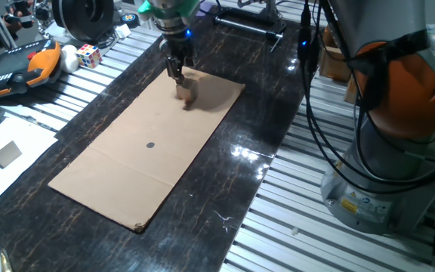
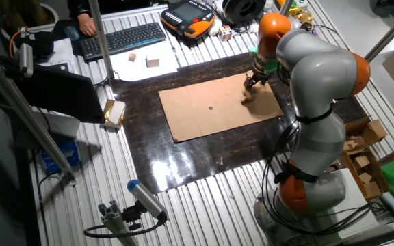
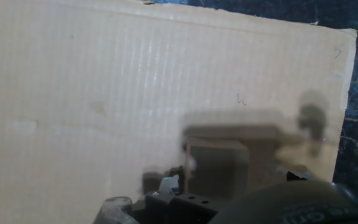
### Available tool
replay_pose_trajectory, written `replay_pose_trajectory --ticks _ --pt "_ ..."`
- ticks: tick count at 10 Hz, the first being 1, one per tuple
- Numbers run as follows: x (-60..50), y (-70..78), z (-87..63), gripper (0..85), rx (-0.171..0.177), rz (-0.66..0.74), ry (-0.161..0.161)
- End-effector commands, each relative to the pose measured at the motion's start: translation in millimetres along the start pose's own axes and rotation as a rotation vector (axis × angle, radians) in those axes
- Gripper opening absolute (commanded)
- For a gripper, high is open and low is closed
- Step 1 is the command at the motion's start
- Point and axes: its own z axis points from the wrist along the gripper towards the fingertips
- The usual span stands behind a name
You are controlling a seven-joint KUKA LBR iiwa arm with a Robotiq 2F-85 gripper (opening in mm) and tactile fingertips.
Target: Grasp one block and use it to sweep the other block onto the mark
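The hand (image 1: 178,73) hangs low over the upper right part of the cardboard sheet (image 1: 127,159) in the one fixed view, its dark fingers pointing down near the sheet's far edge. Whether the fingers stand apart or are closed on anything cannot be told: they are small and dark in both fixed views, and the hand view is blurred.

A small tan wooden block (image 1: 187,95) sits on the sheet just below the fingertips in that view, close beside them; contact cannot be judged. In the other fixed view the same block (image 2: 247,98) lies right of centre on the sheet, just under the hand (image 2: 254,78). In the hand view a block (image 3: 216,167) fills the lower middle of the frame, flat on the cardboard and casting a soft shadow, with the dark hand parts along the bottom edge.

The mark (image 1: 150,145), a small dark round dot, lies near the centre of the sheet, well apart from the block and toward the lower left of it. In the other fixed view the mark (image 2: 210,107) sits left of the block.

The sheet rests on a glossy black bench (image 1: 248,151). A multicoloured puzzle cube (image 1: 89,54) stands off the sheet at the upper left, beside an orange-and-black teach pendant (image 1: 21,68).
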Motion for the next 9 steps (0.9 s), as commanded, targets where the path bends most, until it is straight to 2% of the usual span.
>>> replay_pose_trajectory --ticks 1,2,3,4,7,8,9 --pt "0.0 -0.2 -0.1 84.7 0.002 0.0 -0.003" --pt "0.0 -0.2 -0.1 85.0 -0.002 -0.003 -0.007" --pt "0.0 -0.2 -0.1 85.0 -0.028 0.003 0.005" --pt "0.0 -0.2 -0.1 85.0 -0.021 0.01 0.037" --pt "0.0 -0.2 -0.1 83.7 0.011 0.019 0.096" --pt "0.0 -0.2 -0.1 83.3 0.014 0.021 0.087" --pt "-0.7 0.4 1.7 83.3 0.002 0.023 0.076"
